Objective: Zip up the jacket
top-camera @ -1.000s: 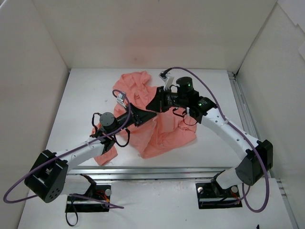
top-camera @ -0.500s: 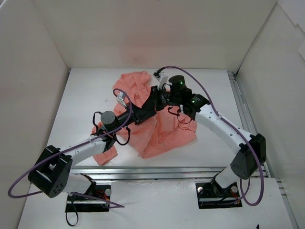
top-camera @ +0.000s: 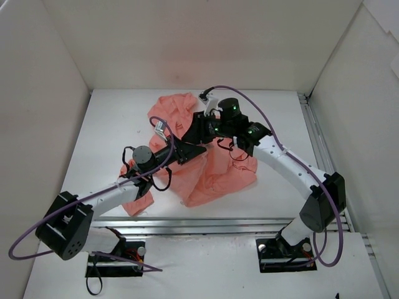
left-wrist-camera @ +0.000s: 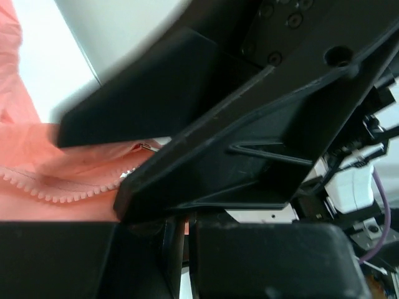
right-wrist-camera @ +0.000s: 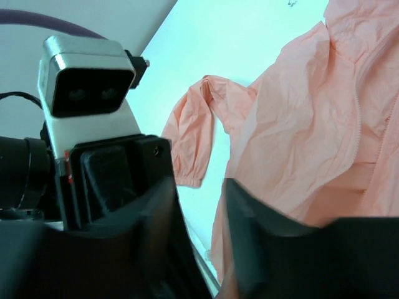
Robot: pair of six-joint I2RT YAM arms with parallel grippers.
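The salmon-pink jacket (top-camera: 218, 171) lies crumpled in the middle of the white table. Both grippers meet over its upper middle. My left gripper (top-camera: 189, 149) is shut, and a sliver of pink fabric shows between its fingers (left-wrist-camera: 186, 225). The right gripper (top-camera: 195, 132) hangs just beyond it, its black fingers (left-wrist-camera: 249, 124) crossing the left wrist view. Its jaws stand apart with nothing between them (right-wrist-camera: 199, 208); the table and jacket (right-wrist-camera: 293, 137) show through the gap. A row of zip teeth (left-wrist-camera: 56, 196) runs to a small metal slider (left-wrist-camera: 146, 147) beside the right fingers.
White walls (top-camera: 56, 75) close in the table on the left, back and right. A metal rail (top-camera: 218, 221) runs along the front edge and another (top-camera: 318, 143) along the right side. Purple cables (top-camera: 274, 121) loop off both arms. The left arm's camera (right-wrist-camera: 87, 84) sits close beside the right gripper.
The right gripper has opened from shut. Before that, the right arm shifted a little left and toward the back over the jacket. The left gripper stays shut in place.
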